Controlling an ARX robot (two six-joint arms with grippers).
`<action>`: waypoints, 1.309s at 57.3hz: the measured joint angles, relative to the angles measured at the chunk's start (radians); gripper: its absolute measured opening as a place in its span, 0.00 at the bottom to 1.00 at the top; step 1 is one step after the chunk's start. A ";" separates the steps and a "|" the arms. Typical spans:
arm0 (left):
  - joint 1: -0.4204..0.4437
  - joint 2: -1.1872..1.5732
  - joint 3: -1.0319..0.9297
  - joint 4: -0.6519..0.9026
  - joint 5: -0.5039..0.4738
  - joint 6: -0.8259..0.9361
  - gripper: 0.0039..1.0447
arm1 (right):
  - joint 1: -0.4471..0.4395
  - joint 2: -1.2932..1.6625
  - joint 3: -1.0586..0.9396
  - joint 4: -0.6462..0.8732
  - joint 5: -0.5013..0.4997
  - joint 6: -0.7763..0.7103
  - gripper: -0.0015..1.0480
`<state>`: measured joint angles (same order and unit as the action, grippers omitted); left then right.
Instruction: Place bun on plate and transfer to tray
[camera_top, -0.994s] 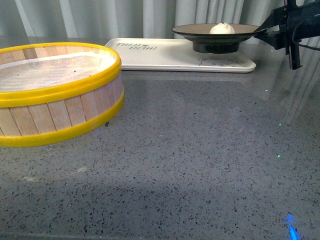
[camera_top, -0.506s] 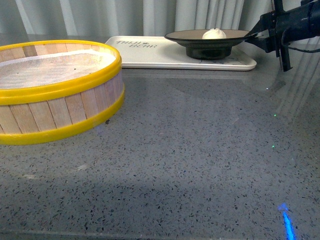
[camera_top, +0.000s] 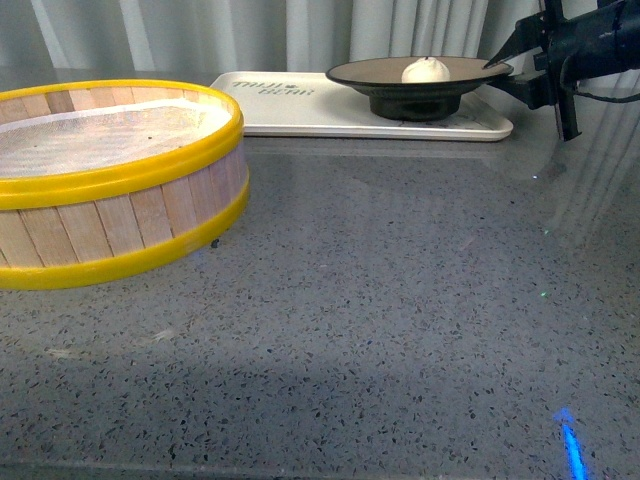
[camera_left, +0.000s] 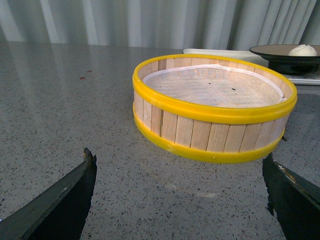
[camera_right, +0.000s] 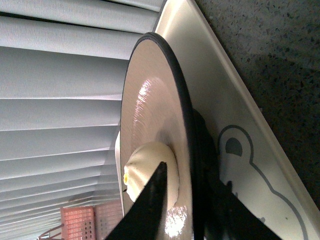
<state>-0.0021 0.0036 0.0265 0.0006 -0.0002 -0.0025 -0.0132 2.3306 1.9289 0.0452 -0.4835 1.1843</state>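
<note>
Bun (camera_top: 426, 70): small, round, white, smooth, glossy; no long axis; pinched top up. Sat upright near centre of plate (camera_top: 470, 68), touching tan inside. Seen also from left wrist (camera_left: 303, 50) and right wrist (camera_right: 152, 172).

Plate: wide, shallow, round; black rim, black foot, shiny tan inside (camera_right: 150, 115). Stood level on right part of tray (camera_top: 330, 112), foot on tray surface beside bear drawing (camera_right: 245, 165).

Tray: flat, cream-white, rounded corners, raised lip; long axis left to right across far side of table (camera_top: 400, 300); dark lettering near left end.

Right gripper (camera_top: 512, 68): at plate's right rim, fingers parted, upper one (camera_top: 520, 42) above rim, lower one below; in right wrist view one above inside, near bun, other under plate; contact with rim not determinable.

Left gripper (camera_left: 180, 200): spread wide, empty, low over table, facing basket (camera_left: 215, 117).

Basket: round, wooden slats, yellow bands, white mesh liner; near left, well apart from tray.

Table: grey speckled stone. Pale curtain (camera_top: 300, 35) behind.
</note>
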 joint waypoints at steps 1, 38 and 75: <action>0.000 0.000 0.000 0.000 0.000 0.000 0.94 | 0.000 0.000 0.000 0.000 0.000 0.000 0.22; 0.000 0.000 0.000 0.000 0.000 0.000 0.94 | -0.004 -0.168 -0.210 0.084 0.005 -0.004 0.92; 0.000 0.000 0.000 0.000 0.000 0.000 0.94 | -0.218 -1.102 -1.238 0.225 0.471 -0.733 0.92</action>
<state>-0.0021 0.0036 0.0265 0.0006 -0.0006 -0.0025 -0.2314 1.2282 0.6907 0.2707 -0.0128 0.4515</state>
